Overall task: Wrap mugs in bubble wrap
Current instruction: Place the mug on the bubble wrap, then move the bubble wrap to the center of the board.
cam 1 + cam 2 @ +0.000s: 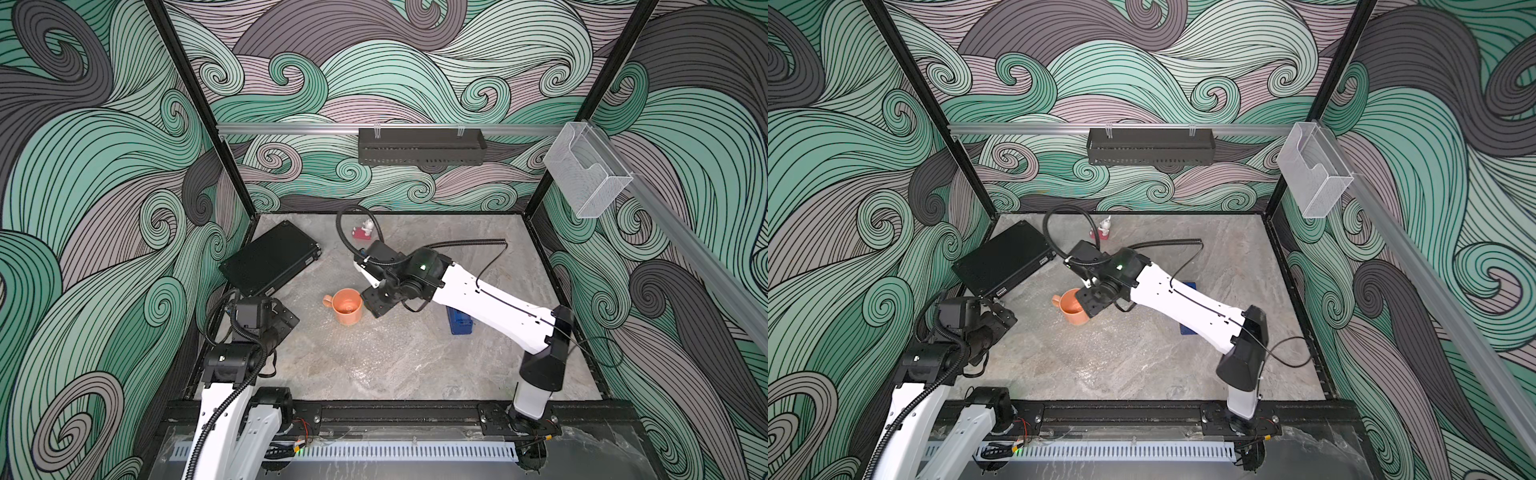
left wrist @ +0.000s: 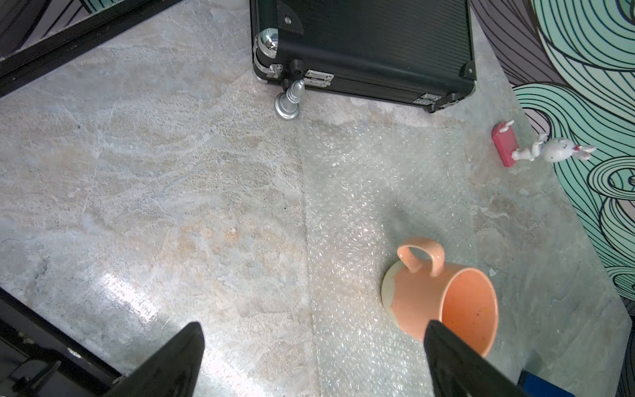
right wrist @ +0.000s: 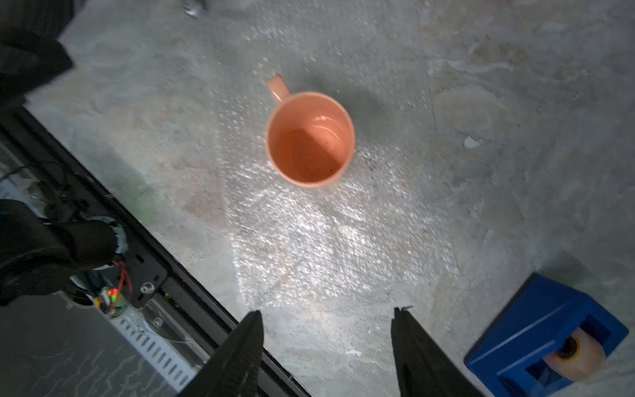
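Glossy ceramic mug (image 3: pixel 311 139) on glittering clear-plastic bubble wrap (image 3: pixel 326 240), stone-look tabletop (image 3: pixel 515 86).

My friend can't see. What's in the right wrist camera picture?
An orange mug stands upright on a shiny sheet of bubble wrap lying flat on the grey table. The open right gripper holds nothing, and a blue tape dispenser sits nearby.

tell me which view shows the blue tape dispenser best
The right wrist view: the blue tape dispenser shows nearly whole, with its tape roll. In the top right view the right arm covers most of it. The left wrist view catches only a corner.
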### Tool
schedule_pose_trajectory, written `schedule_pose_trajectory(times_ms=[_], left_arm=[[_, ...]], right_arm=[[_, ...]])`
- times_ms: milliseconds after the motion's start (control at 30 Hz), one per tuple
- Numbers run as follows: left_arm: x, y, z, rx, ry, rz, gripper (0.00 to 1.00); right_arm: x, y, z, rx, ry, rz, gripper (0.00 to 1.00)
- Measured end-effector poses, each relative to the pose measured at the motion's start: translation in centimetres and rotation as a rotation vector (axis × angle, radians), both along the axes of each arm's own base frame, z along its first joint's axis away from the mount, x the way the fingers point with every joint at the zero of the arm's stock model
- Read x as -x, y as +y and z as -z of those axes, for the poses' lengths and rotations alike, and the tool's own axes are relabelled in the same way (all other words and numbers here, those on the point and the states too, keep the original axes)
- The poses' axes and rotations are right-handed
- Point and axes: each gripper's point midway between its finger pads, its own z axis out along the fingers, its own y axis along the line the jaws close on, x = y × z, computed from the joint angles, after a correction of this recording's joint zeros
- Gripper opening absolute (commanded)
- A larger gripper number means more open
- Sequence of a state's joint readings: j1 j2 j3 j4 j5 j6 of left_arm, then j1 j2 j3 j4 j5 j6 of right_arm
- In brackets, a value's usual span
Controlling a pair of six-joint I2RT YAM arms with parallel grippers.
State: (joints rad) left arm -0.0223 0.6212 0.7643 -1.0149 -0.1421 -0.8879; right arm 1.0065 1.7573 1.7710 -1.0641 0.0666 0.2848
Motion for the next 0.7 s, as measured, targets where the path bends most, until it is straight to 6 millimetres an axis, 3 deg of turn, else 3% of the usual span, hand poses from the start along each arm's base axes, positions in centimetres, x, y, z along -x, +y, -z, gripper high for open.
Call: schedule_pose_trajectory(times_ms=[167, 300, 500, 700], left_arm=[[-0.8, -0.1, 1.0, 0.018, 0.024, -0.016, 0.99], [-1.6, -0.7, 3.0, 0.056, 0.072, -0.021, 0.99], [-2.6, -1.4, 5.8, 0.101, 0.161, -0.021, 0.99], [-3.1, -1.5, 7.3, 0.115, 0.177, -0.035, 0.99]], right_arm=[[-2.1, -7.5, 7.3, 0.042, 0.124, 0.181, 0.62], [-2.6, -10.9, 11.8, 0.048, 0.208, 0.282, 0.64], [-3.8, -10.7, 14.4, -0.001, 0.240, 0.315, 0.67], [-5.2, -10.1, 17.6, 0.003, 0.268, 0.345, 0.65]])
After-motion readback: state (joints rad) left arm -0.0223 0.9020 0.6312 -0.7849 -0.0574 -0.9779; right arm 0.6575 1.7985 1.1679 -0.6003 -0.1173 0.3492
